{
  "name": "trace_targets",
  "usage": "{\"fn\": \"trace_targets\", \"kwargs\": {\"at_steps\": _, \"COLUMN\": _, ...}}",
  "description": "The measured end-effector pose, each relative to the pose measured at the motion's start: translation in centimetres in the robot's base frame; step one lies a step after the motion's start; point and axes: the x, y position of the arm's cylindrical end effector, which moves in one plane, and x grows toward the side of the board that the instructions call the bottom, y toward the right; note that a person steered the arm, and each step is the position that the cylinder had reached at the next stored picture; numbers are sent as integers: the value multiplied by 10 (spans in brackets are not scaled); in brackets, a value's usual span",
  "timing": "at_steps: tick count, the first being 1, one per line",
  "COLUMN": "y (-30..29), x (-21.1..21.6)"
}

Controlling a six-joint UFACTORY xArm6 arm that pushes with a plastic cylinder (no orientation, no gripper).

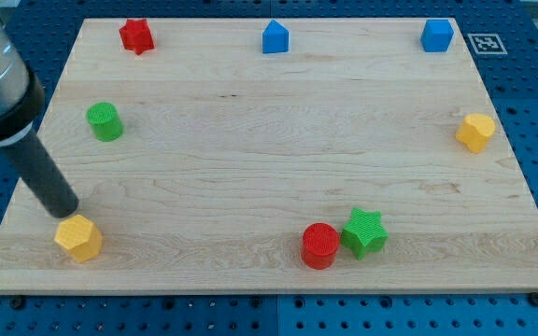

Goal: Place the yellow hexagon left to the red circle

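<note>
Blue pegboard surrounds a pale wooden board (269, 168) that fills most of the view. From the view's top left corner my dark rod slants down, and my tip (66, 211) rests near the board's bottom left corner, touching or just above the top edge of the yellow hexagon (78, 237). I have no claw, only this rod, so nothing opens or closes.

Near the bottom edge, right of centre, the red circle (320, 245) sits touching the green star (364, 232) on its right, well apart from the hexagon. Another yellow block (475, 132) lies at the right edge. A green cylinder (105, 121) stands near the left edge. Along the top edge sit a red star (136, 35), a blue house-shaped block (275, 37) and a blue cube (436, 35).
</note>
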Motion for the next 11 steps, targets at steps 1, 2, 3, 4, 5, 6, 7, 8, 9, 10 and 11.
{"fn": "trace_targets", "kwargs": {"at_steps": 1, "y": 0, "x": 19}}
{"fn": "trace_targets", "kwargs": {"at_steps": 2, "y": 0, "x": 23}}
{"fn": "trace_targets", "kwargs": {"at_steps": 3, "y": -5, "x": 28}}
{"fn": "trace_targets", "kwargs": {"at_steps": 4, "y": -14, "x": 44}}
{"fn": "trace_targets", "kwargs": {"at_steps": 5, "y": -3, "x": 50}}
{"fn": "trace_targets", "kwargs": {"at_steps": 6, "y": 29, "x": 50}}
{"fn": "trace_targets", "kwargs": {"at_steps": 7, "y": 30, "x": 50}}
{"fn": "trace_targets", "kwargs": {"at_steps": 8, "y": 39, "x": 51}}
{"fn": "trace_targets", "kwargs": {"at_steps": 9, "y": 41, "x": 51}}
{"fn": "trace_targets", "kwargs": {"at_steps": 10, "y": 38, "x": 48}}
{"fn": "trace_targets", "kwargs": {"at_steps": 11, "y": 35, "x": 46}}
